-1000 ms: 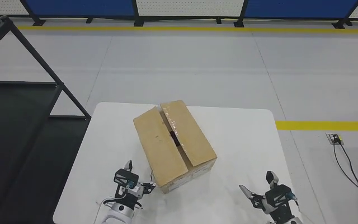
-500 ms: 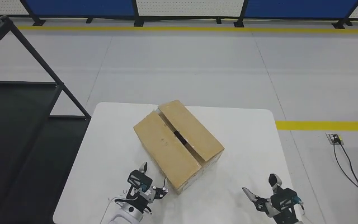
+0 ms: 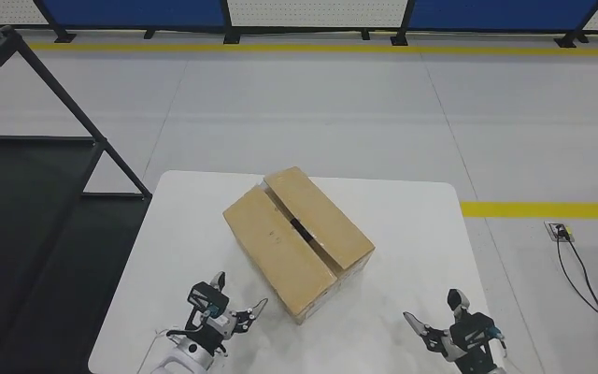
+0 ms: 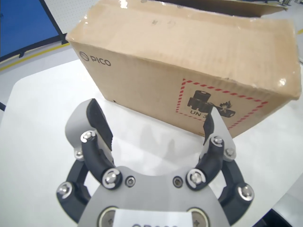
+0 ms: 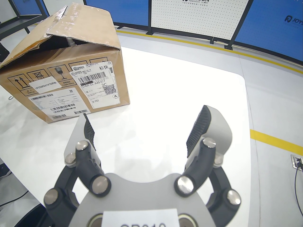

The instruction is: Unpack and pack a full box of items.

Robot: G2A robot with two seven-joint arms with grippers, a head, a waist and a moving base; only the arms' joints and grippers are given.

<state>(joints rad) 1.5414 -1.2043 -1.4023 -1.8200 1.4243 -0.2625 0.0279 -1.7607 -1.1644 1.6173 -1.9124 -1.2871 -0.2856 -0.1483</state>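
Note:
A brown cardboard box [image 3: 297,241] stands at an angle in the middle of the white table [image 3: 402,243], its top flaps folded down with a narrow gap along the seam. My left gripper [image 3: 240,297] is open at the table's near left, a short way off the box's [image 4: 180,62] near corner, nothing between its fingers [image 4: 99,121]. My right gripper [image 3: 431,313] is open at the near right, well apart from the box [image 5: 71,72], whose labelled side faces it. One flap stands slightly lifted in the right wrist view.
A black metal frame [image 3: 56,140] stands left of the table. Blue and white partition panels [image 5: 201,3] line the far side of the floor. Bare table surface lies on both sides of the box.
The box turned counterclockwise and slid toward the right in the first half second. The left gripper, which had come up to the box's near corner, has since drawn back to the left.

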